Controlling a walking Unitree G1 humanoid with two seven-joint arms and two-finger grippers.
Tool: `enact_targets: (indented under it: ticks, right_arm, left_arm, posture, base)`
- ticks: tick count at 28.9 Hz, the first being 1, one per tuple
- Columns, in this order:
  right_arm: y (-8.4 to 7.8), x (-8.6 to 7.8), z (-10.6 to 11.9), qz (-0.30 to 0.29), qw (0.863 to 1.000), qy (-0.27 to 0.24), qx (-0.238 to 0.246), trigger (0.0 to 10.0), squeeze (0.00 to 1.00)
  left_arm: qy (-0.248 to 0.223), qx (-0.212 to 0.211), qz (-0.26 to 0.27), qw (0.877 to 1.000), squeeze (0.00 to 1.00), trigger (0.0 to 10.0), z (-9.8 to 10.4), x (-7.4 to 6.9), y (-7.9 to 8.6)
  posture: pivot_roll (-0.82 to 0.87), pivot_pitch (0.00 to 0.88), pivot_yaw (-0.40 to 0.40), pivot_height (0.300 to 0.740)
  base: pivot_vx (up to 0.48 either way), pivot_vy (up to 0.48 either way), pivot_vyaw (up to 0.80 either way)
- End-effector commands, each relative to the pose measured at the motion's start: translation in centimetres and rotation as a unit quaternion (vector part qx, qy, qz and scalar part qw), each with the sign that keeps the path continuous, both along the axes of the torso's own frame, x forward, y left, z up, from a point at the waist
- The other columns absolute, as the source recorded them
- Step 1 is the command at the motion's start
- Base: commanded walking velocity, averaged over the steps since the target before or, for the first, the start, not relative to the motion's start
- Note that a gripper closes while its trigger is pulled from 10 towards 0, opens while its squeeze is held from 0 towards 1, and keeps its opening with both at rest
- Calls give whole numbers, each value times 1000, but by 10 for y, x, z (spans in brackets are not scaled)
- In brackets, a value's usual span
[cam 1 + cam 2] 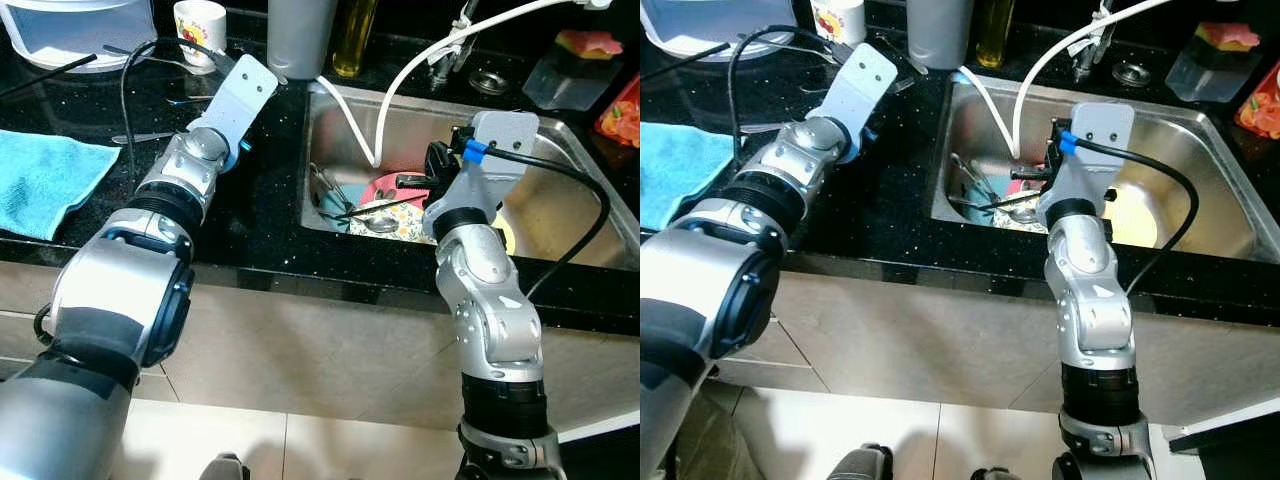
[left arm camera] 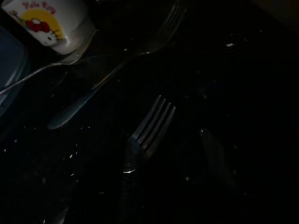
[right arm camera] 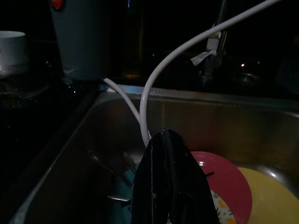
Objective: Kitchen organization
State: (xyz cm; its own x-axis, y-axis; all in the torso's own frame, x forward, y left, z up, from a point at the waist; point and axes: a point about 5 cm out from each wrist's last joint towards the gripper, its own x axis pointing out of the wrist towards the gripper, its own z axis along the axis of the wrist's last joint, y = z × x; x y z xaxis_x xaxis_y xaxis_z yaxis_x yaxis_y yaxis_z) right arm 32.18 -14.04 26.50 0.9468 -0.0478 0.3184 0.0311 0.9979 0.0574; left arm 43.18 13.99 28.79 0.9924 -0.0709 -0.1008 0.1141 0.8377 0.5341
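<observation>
Our right gripper (image 3: 170,196), fingers together on nothing we can see, hangs over the sink (image 1: 560,215) above the red plate (image 3: 224,179); we should part them before descending; the left gripper's state we cannot tell.

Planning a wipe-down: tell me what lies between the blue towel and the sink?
In the left eye view, black countertop with cutlery on it, crossed by the left arm, between blue towel and sink.

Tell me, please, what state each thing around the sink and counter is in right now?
Sink: holds dishes, with a white hose hanging in.
Pink plate: lies in the sink, overlapping the yellow plate.
Forks: lie flat on the black counter.
Mug: upright.
Blue towel: spread flat at the counter edge.
Right claw: shut, over the sink.
Left claw: over the forks.
</observation>
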Motion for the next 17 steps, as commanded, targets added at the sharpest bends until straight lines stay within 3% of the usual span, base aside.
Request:
enact_targets:
  ticks: [1, 2, 3, 4, 5, 17]
  right_arm:
    - [-1, -2, -1, 1, 1000, 3, 4, 10000, 0]
    - [-1, -2, -1, 3, 1000, 5, 3, 10000, 0]
    - [0, -2, -2, 4, 1000, 7, 3, 10000, 0]
    - [0, -2, -2, 4, 1000, 7, 3, 10000, 0]
    - [0, -2, -3, 5, 1000, 8, 2, 10000, 0]
    - [1, 5, 1, 8, 1000, -2, 2, 10000, 0]
  left_arm:
    - [23, -5, 16, 1000, 0, 10000, -11, -1, 8]
    - [28, -13, 25, 999, 0, 9529, -13, -1, 12]
    - [34, -29, 33, 998, 0, 4000, -15, -1, 16]
    - [34, -29, 33, 998, 0, 4000, -15, -1, 16]
    - [35, -38, 46, 998, 0, 0, -16, -1, 21]
    - [17, -65, 60, 996, 0, 39, -6, -1, 26]
  posture:
    - [253, 187, -81, 740]
    - [248, 187, -82, 740]
    - [247, 181, -82, 740]
    - [247, 181, -82, 740]
    - [246, 177, -83, 740]
    - [263, 86, -87, 740]
  base:
    - [0, 0, 0]
    - [0, 0, 0]
    - [0, 0, 0]
    - [0, 0, 0]
    - [0, 0, 0]
    - [0, 0, 0]
